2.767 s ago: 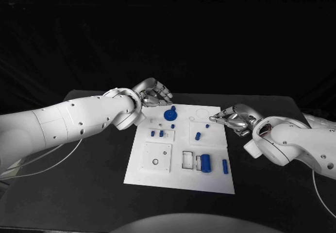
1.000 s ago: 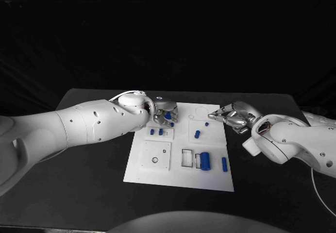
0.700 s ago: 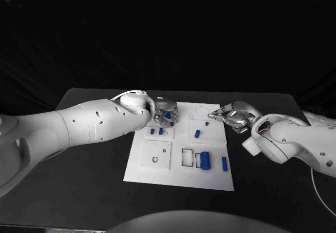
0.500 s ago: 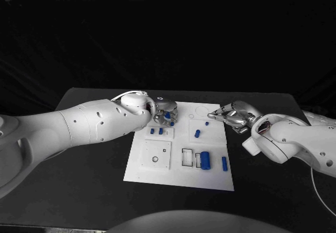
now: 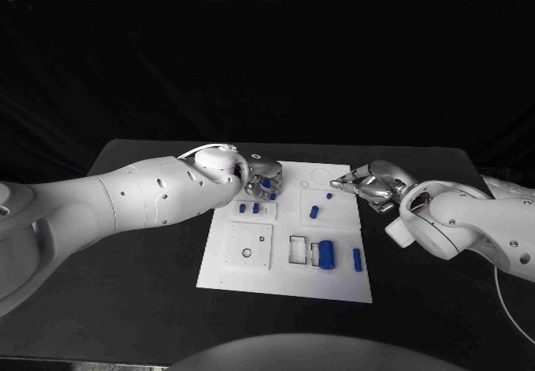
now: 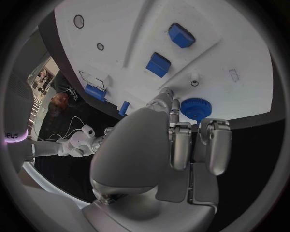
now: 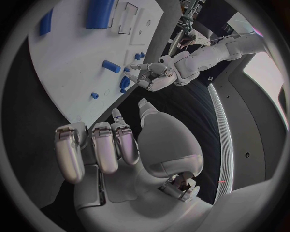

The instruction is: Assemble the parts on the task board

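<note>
The white task board (image 5: 287, 274) lies mid-table. At its far left corner stands a blue gear (image 5: 267, 185) (image 6: 195, 107) (image 7: 124, 83). My left hand (image 5: 263, 182) (image 6: 175, 145) (image 7: 154, 72) is down on it, fingertips (image 6: 181, 128) closing on the gear from two sides. Two blue blocks (image 5: 249, 209) (image 6: 158, 64) stand just nearer than the gear. My right hand (image 5: 366, 184) (image 7: 115, 145) hovers at the board's far right edge, fingers nearly closed and holding nothing. Blue pegs (image 5: 315, 214) (image 7: 110, 66) stand between the two hands.
A thick blue cylinder (image 5: 327, 255) (image 7: 99, 12) and a thin blue bar (image 5: 358, 261) (image 7: 46, 21) lie at the board's near right, beside a rectangular slot (image 5: 299, 253). A raised square plate (image 5: 250, 249) with small holes sits near left. Black tabletop (image 5: 145, 270) surrounds the board.
My left hand came down from beyond the board's far left corner onto the gear, and over the last second only shifted slightly there. The right hand has barely moved.
</note>
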`<action>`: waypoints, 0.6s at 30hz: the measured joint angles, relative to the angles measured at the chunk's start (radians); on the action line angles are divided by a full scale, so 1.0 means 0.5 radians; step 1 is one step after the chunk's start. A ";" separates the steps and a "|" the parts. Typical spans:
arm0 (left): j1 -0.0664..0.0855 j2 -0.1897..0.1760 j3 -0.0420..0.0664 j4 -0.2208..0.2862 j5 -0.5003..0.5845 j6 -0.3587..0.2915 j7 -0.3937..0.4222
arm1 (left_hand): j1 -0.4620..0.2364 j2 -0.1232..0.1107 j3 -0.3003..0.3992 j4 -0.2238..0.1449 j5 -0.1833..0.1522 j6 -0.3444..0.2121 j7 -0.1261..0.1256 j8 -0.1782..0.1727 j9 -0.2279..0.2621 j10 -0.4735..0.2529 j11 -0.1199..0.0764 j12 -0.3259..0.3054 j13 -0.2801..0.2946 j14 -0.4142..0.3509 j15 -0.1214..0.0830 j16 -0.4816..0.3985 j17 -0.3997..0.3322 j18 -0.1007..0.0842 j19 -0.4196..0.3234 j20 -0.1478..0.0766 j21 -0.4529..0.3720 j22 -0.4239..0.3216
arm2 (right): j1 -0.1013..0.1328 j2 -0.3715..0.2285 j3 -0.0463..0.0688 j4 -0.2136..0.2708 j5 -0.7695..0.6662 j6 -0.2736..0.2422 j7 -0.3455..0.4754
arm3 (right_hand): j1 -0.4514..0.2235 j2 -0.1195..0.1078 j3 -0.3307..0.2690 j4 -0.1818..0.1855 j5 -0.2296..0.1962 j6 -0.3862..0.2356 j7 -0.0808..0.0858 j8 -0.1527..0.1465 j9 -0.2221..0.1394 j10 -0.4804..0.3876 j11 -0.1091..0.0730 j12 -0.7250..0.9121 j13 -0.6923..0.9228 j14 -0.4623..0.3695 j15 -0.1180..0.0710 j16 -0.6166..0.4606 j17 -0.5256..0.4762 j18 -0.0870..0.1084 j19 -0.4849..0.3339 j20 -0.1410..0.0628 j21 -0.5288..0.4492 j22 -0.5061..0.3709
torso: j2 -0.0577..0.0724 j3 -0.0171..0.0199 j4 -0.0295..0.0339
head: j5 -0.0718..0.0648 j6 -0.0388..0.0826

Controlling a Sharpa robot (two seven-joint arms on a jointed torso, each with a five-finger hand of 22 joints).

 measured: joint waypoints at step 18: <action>-0.001 0.018 0.000 -0.010 -0.034 0.054 -0.003 | 0.000 0.000 0.022 0.000 0.000 0.000 0.000 0.000 -0.009 -0.003 0.003 0.000 0.000 0.000 0.000 0.000 0.000 0.000 0.000 0.000 0.000 0.000 | 0.000 -0.006 0.000 0.006 0.006 0.010 -0.010 | 0.000 0.000 0.000 0.000 0.000 0.000 0.000 0.000 0.000 0.000 0.000 0.000 0.000 0.000 0.000 0.000 0.000 0.000 0.000 0.000 0.000 0.002 | 0.000 0.0000 -0.002 | -0.008 -0.005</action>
